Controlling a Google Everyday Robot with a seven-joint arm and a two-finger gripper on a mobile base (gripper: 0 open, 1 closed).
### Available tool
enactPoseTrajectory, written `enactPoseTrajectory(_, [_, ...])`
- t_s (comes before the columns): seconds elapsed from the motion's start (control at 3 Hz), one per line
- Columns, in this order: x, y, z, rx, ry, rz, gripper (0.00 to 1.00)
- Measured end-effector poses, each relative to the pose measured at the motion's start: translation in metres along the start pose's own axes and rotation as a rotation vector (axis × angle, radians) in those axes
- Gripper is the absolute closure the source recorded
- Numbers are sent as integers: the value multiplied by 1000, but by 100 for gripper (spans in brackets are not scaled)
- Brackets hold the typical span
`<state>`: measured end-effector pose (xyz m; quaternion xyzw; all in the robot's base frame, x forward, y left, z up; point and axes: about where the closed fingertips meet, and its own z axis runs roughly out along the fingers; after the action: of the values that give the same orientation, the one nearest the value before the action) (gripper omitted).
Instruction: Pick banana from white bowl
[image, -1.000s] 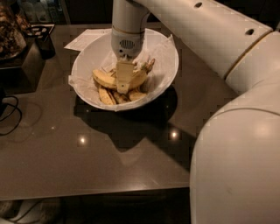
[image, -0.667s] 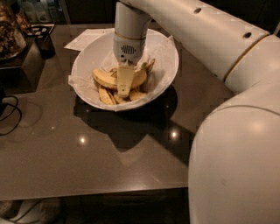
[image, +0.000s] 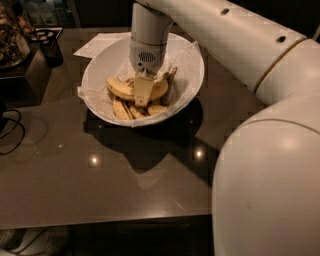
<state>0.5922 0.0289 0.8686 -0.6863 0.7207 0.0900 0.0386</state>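
Note:
The white bowl (image: 98, 64) stands on the dark table, lined with crumpled white paper. The banana (image: 119, 88), bright yellow and curved, lies across the middle of the bowl. Smaller brown-spotted banana pieces (image: 125, 109) lie under and in front of it. My gripper (image: 144, 96) reaches straight down into the bowl from above and sits right at the banana's middle, with part of it in front of the banana. The gripper hides the banana's middle. The banana rests on the other pieces and is not lifted.
A white paper sheet (image: 100, 44) lies on the table behind the bowl. A dark box (image: 27, 75) and a dark cup (image: 50, 49) stand at the left, with cables (image: 10, 131) beside them. My white arm (image: 260, 150) fills the right side. The table's front edge (image: 100, 218) runs below.
The gripper has sunk slightly lower onto the banana. The banana and the bowl have not moved.

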Motion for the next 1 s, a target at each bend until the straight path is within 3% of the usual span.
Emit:
enactPoseTrajectory(0.33, [0, 0, 0, 0, 0, 0, 100])
enactPoseTrajectory(0.67, [0, 12, -14, 55, -25, -6, 100])
enactPoseTrajectory(1.0, [10, 47, -37, 124, -58, 2, 100])
